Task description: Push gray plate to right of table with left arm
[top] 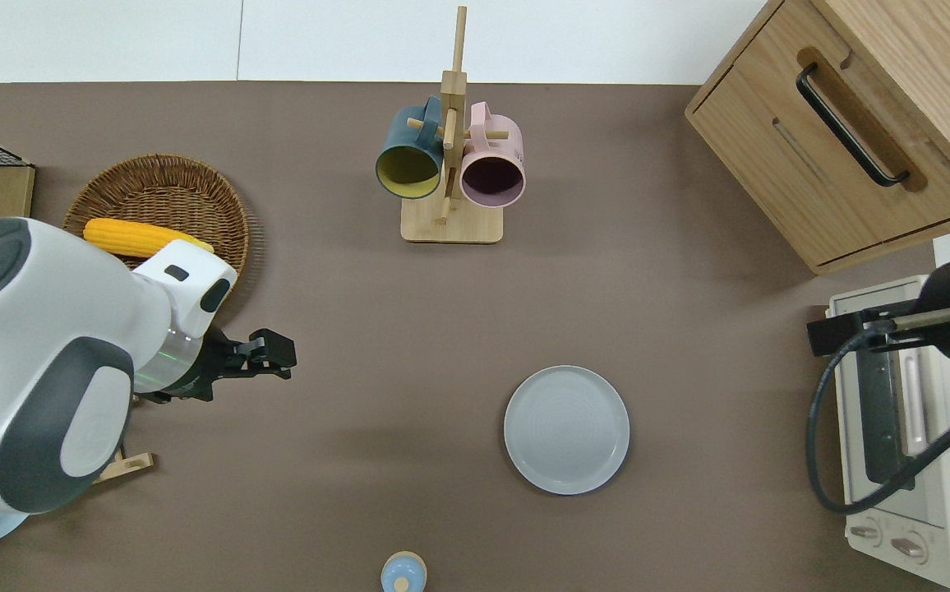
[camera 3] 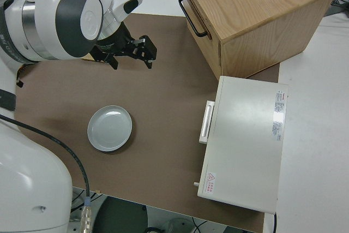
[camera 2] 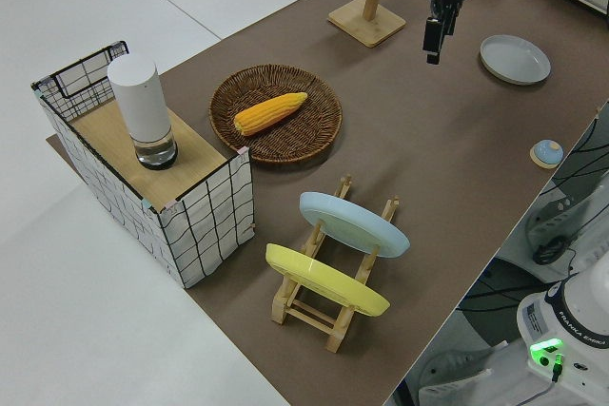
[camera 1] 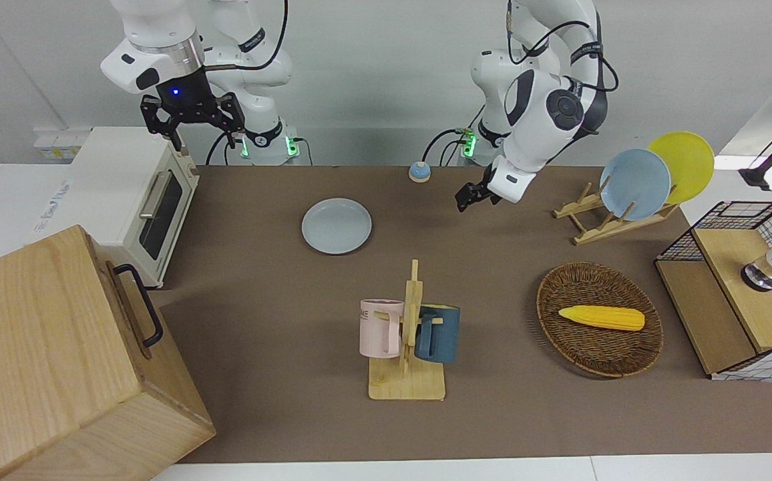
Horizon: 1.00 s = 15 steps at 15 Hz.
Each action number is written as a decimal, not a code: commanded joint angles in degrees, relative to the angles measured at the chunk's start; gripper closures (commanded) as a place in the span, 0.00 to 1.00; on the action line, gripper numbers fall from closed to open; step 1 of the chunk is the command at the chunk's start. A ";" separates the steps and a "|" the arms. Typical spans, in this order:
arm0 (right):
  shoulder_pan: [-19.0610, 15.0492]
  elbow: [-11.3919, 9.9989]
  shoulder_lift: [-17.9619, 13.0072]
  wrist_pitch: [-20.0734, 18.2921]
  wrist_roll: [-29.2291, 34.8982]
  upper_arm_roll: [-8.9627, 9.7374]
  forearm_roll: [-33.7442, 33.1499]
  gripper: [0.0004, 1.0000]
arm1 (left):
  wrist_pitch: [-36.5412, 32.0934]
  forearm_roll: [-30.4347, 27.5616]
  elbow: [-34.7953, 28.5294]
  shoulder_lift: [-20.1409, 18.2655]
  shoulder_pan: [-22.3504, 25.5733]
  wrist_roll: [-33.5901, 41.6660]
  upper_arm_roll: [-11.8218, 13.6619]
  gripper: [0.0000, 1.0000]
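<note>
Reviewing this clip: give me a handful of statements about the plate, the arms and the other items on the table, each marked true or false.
1. The gray plate lies flat on the table, touched by neither gripper. True.
2. The left gripper is holding the gray plate. False: it is in the air over bare table, toward the left arm's end from the plate, with nothing in it.
3. The corn cob lies in the wicker basket. True.
4. Both mugs stand on the table beside the mug rack. False: the pink mug and the dark blue mug hang on the wooden mug rack.
5. The right arm is parked. True.
6. The plate rack is empty. False: it holds a blue plate and a yellow plate.
</note>
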 commanded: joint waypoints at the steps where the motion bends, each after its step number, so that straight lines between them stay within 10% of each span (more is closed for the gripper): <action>1: -0.39 -0.23 -0.41 -0.08 -1.13 0.06 0.14 0.00 | -4.10 6.32 4.18 -0.93 0.53 6.15 0.81 0.00; 15: -0.39 -0.23 -0.41 -0.08 -1.13 0.06 0.14 0.00 | -8.33 7.82 13.59 -0.94 1.85 14.69 2.31 0.00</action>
